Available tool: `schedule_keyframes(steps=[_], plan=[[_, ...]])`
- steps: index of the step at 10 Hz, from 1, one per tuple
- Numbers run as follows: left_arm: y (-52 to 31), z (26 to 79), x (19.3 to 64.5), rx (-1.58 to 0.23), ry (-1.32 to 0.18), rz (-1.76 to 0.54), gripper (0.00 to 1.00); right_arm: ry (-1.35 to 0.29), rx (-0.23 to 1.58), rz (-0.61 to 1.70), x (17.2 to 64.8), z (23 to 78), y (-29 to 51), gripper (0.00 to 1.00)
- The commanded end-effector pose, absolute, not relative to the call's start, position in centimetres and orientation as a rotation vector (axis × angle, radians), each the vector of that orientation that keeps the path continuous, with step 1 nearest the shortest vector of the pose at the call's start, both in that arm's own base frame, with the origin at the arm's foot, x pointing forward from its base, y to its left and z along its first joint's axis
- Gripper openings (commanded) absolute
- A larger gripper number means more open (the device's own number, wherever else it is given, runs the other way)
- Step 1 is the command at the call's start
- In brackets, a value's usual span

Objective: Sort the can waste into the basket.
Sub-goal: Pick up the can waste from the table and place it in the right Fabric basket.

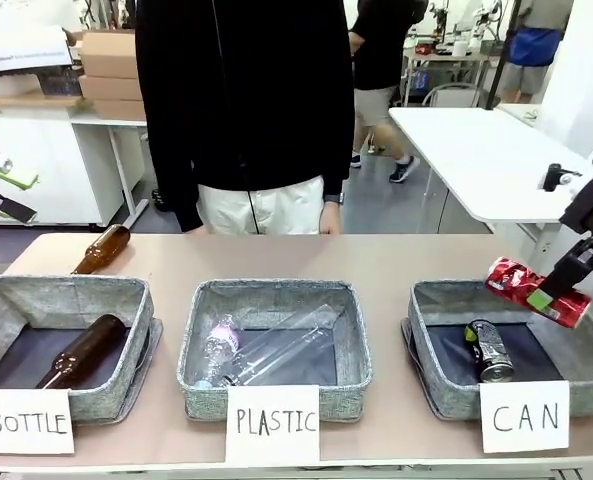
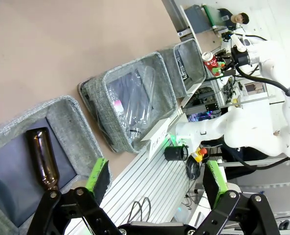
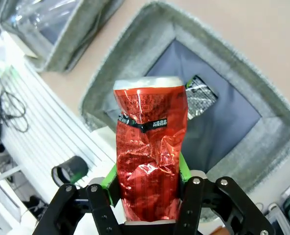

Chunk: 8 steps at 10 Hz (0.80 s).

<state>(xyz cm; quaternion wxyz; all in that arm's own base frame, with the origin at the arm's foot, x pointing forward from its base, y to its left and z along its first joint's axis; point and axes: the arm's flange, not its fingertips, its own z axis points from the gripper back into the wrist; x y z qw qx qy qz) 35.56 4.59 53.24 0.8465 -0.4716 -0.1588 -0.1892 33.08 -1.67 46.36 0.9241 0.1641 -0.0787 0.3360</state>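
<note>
Red can point(image 3: 149, 156) lengthwise along pincer point(image 3: 147, 188)

Your front camera sits high at the robot's edge of the table point(image 1: 376, 255), facing the person point(image 1: 246, 100) across it. Your left wrist camera hangs high and rolled, looking down past its open fingers point(image 2: 97, 175) over all three baskets. Your right wrist camera looks steeply down, close above the can basket point(image 3: 262, 142). All three views share that basket point(image 1: 446, 385) point(image 2: 196, 63).
</note>
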Motion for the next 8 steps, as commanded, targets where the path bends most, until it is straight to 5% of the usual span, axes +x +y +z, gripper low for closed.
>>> schedule_keyframes(steps=[1,2,8], plan=[[4.8,53.3,35.4,-0.991,-0.331,-0.415,1.00,-0.195,0.371,0.690,33.7,46.0,-2.2,0.00],[4.8,53.3,35.4,-0.991,-0.331,-0.415,1.00,-0.194,0.359,0.684,33.8,45.9,-2.2,1.00],[4.8,53.3,35.4,-0.991,-0.331,-0.415,1.00,-0.280,0.398,0.605,35.2,47.0,-2.5,1.00]])
